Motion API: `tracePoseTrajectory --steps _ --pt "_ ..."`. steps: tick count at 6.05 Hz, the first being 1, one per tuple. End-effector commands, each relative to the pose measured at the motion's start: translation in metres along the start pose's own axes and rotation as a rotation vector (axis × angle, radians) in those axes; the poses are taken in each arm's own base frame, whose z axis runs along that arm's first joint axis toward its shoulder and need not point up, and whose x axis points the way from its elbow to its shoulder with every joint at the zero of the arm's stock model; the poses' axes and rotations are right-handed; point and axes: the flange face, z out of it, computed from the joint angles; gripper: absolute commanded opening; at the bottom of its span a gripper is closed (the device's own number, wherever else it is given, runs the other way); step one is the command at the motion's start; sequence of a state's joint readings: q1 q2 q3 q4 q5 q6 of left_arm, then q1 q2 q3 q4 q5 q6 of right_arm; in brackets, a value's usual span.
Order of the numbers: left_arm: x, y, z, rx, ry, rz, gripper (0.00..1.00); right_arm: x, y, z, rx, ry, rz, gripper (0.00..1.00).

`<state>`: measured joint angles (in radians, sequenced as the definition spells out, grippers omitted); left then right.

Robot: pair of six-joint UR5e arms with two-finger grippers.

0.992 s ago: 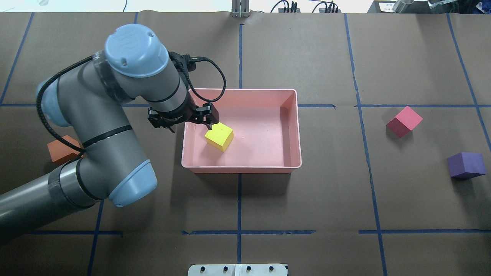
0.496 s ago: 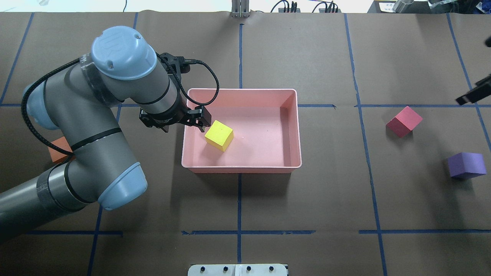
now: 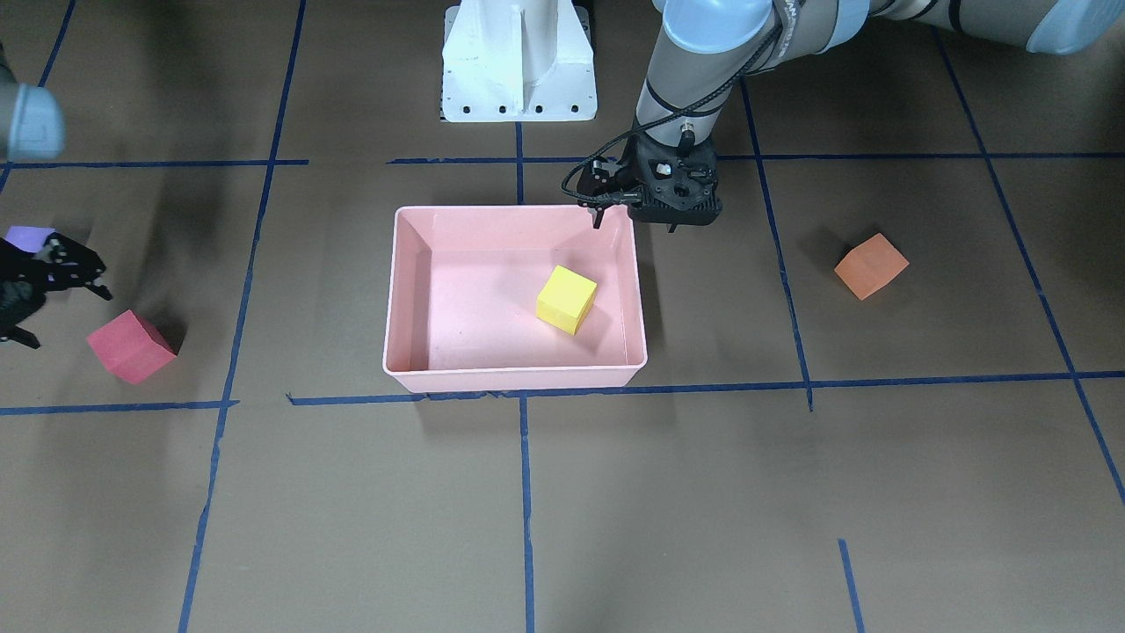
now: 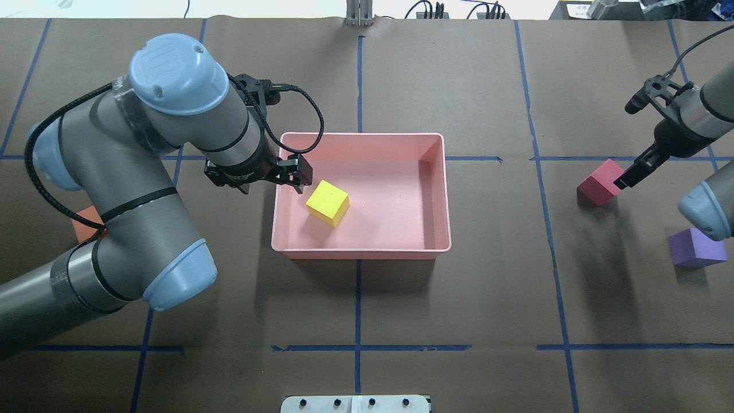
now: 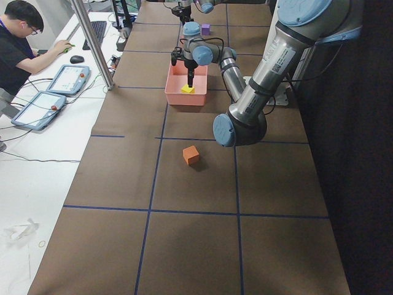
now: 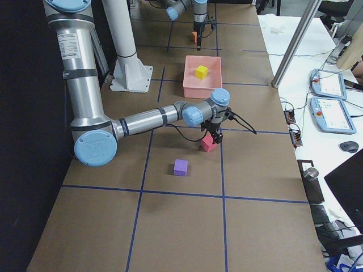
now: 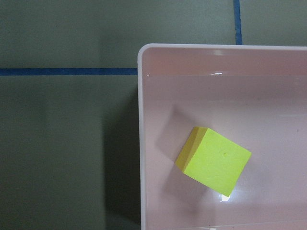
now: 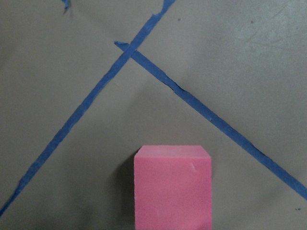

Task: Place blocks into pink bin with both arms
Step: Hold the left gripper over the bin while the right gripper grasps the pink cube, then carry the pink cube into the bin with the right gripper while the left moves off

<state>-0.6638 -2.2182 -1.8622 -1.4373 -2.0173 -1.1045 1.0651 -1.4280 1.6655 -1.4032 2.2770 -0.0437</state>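
The pink bin [image 4: 361, 253] sits mid-table with the yellow-green cube [image 4: 327, 202] lying in its left part; the cube also shows in the left wrist view [image 7: 214, 166]. My left gripper [image 4: 291, 176] hovers open and empty over the bin's left rim. My right gripper [image 4: 629, 173] is open just above and beside the red cube [image 4: 597, 184], which fills the bottom centre of the right wrist view [image 8: 172, 187]. The purple cube [image 4: 695, 250] lies near the right edge, partly behind my right arm. The orange cube [image 3: 870, 265] lies on the far left, half hidden by my left arm overhead.
The white pedestal base [image 3: 518, 61] stands at the robot side of the table. Blue tape lines [image 4: 358, 347] grid the brown table cover. An operator [image 5: 24, 49] sits at a side desk beyond the table's far edge.
My left gripper has stayed almost still over the bin's left rim. My right arm has come in from the right and reached the red cube.
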Motion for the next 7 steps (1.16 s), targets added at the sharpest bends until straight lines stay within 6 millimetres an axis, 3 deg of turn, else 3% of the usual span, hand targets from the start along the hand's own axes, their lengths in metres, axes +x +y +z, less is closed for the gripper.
tracePoseTrajectory --steps 1,2,3,4,5,6,7 --pt "0.0 0.0 0.0 -0.001 0.001 0.0 1.0 0.002 -0.008 0.028 -0.047 0.019 -0.002 1.0" --pt "-0.001 0.0 0.0 -0.001 0.001 0.0 1.0 0.006 -0.024 0.038 -0.059 0.017 0.002 1.0" --pt "-0.001 0.0 0.0 -0.002 0.001 0.0 1.0 0.004 -0.027 0.048 -0.075 0.013 -0.001 1.0" --pt "-0.001 0.0 0.0 0.0 0.0 0.0 1.0 0.001 -0.029 0.05 -0.078 0.01 -0.002 0.82" --pt "-0.014 -0.009 -0.004 0.007 -0.009 0.0 1.0 -0.002 -0.03 0.047 -0.07 0.011 0.073 0.31" --pt "-0.043 -0.018 -0.012 0.015 -0.02 0.074 1.0 -0.013 -0.042 0.034 -0.04 0.01 0.155 0.21" --pt "-0.088 -0.035 -0.02 0.008 -0.04 0.128 1.0 -0.027 -0.048 0.018 -0.01 0.003 0.143 0.21"
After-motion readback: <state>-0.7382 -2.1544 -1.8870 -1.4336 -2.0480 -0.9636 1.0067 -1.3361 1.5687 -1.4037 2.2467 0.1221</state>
